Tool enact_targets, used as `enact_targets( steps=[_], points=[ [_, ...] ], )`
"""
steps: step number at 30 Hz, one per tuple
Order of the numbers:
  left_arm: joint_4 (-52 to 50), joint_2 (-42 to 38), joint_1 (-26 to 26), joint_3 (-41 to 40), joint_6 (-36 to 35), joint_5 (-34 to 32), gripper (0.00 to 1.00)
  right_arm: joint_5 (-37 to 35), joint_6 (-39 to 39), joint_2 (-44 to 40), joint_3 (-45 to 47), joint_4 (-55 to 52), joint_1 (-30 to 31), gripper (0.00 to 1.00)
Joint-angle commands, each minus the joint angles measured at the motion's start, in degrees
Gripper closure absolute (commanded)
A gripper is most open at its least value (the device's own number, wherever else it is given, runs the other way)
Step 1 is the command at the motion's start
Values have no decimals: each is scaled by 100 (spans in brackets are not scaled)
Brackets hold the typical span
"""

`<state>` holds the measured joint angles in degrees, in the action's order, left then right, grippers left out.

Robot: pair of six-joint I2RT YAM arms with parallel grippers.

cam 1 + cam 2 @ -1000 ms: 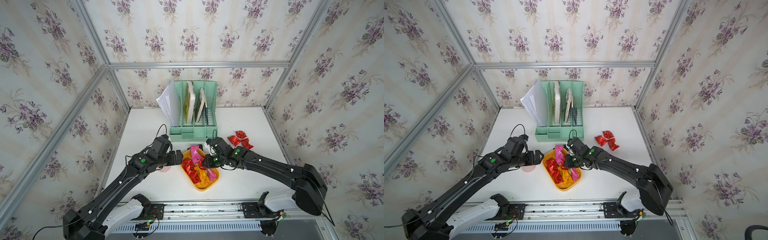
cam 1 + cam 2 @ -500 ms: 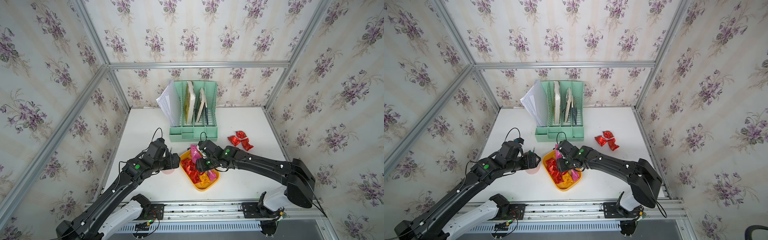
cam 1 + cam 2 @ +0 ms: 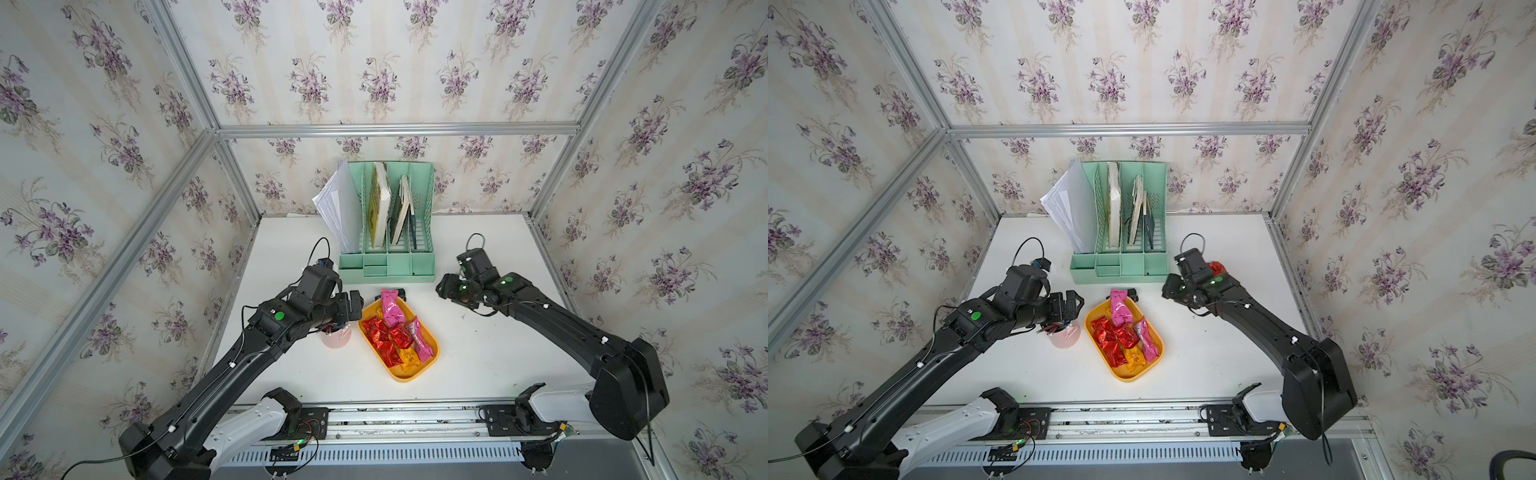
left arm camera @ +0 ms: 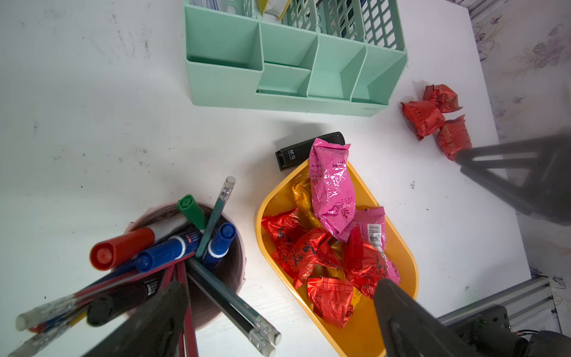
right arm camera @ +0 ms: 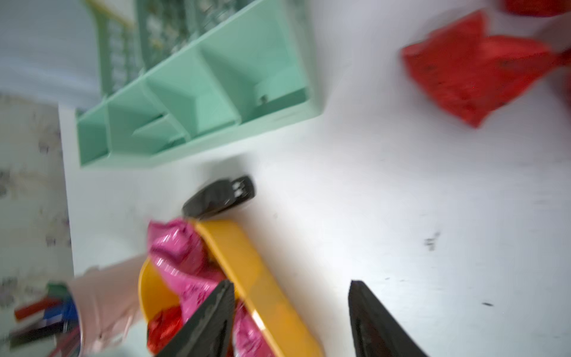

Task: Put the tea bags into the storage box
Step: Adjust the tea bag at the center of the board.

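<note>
The yellow-orange storage box (image 3: 417,371) (image 3: 1135,376) lies mid-table and holds several red, pink and orange tea bags (image 3: 392,334). A pink tea bag (image 4: 332,188) leans over its far rim. Three red tea bags (image 4: 432,116) lie on the table to the right, one close in the right wrist view (image 5: 472,71). My right gripper (image 3: 442,286) (image 5: 292,282) is open and empty, right of the box and beside those red bags. My left gripper (image 3: 354,304) (image 4: 279,286) is open and empty, above the pen cup at the box's left side.
A mint-green file organizer (image 3: 386,266) with papers and books stands behind the box. A pink cup (image 3: 336,338) full of pens stands just off the left arm's side of the box. A small black object (image 4: 306,150) lies at the box's far end.
My right gripper was low over the box, opened there, and has swung back to the right toward the red bags. The left arm has barely moved.
</note>
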<state>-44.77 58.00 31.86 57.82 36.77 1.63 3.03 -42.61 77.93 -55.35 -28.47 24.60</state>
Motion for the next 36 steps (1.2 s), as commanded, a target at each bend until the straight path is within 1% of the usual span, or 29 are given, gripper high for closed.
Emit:
enact_targets(
  steps=[1, 4, 7, 12, 14, 18, 22, 26, 29, 33, 36],
  points=[
    [310, 202, -5, 80, -78, -140, 1, 339, -175, 102, 182, 271, -772, 37],
    [496, 477, -4, 178, -65, -187, 1, 487, 46, 435, 79, 452, -1308, 36],
    [628, 791, -4, 310, -32, -231, 1, 534, 407, 981, -394, 329, -1569, 36],
    [814, 1193, -8, 522, 67, -348, 1, 487, 1586, 1961, -1521, 30, -1604, 36],
    [844, 1308, -10, 592, 83, -397, 1, 347, 1997, 2326, -1937, -116, -1605, 36],
    [853, 1447, -13, 653, 110, -476, 1, 200, 2534, 2793, -2293, -152, -1607, 35],
    [840, 1525, -13, 682, 162, -496, 1, 359, 2626, 3031, -2286, -183, -1607, 35],
    [849, 1548, -18, 683, 216, -488, 1, 722, 2575, 2928, -1943, -59, -1594, 35],
    [828, 1539, -14, 678, 161, -471, 1, 860, 2472, 2795, -1699, 8, -1594, 34],
    [778, 1526, -16, 670, 20, -462, 1, 806, 2328, 2671, -1380, 165, -1598, 34],
    [745, 1513, -48, 678, -39, -436, 1, 748, 2238, 2763, -1362, 162, -1599, 36]
  ],
)
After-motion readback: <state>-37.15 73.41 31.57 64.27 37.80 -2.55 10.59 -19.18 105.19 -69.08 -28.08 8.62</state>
